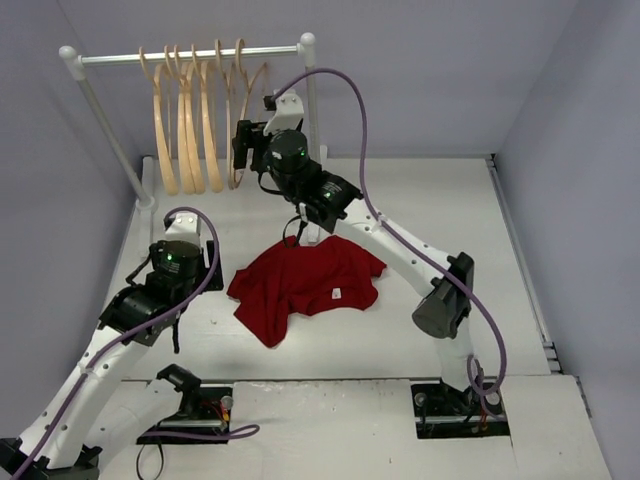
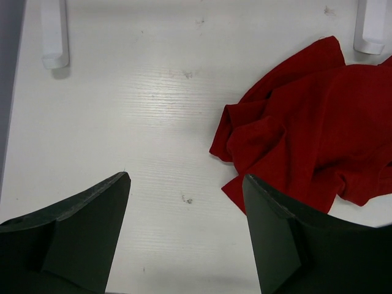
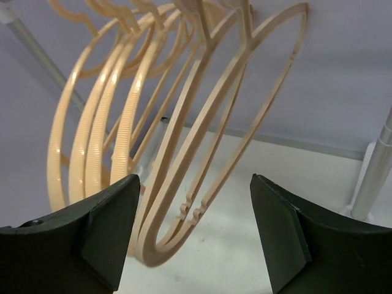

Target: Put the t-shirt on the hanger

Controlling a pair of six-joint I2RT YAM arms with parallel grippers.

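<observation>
While the t-shirt (image 1: 305, 280) lies crumpled on the bench (image 1: 450, 200) between the two arms, the step in hand appears to be fetching a hanger (image 3: 191, 211) from the rail stand (image 1: 190, 55), where about five hang bunched together. To do it well, the right end effector (image 3: 193, 184) should advance so that only the nearest hanger's lower bend passes between its fingers. It should then close squarely on that thin plastic and lift the hook clear of the rail without dragging the neighbours. Its jaws stand wide apart and hold nothing. The hanger's loop sits framed between them, probably not yet touched, though depth is hard to read. The left end effector (image 2: 185, 177) hovers over bare bench just beside the shirt's edge, likewise spread wide and empty.
</observation>
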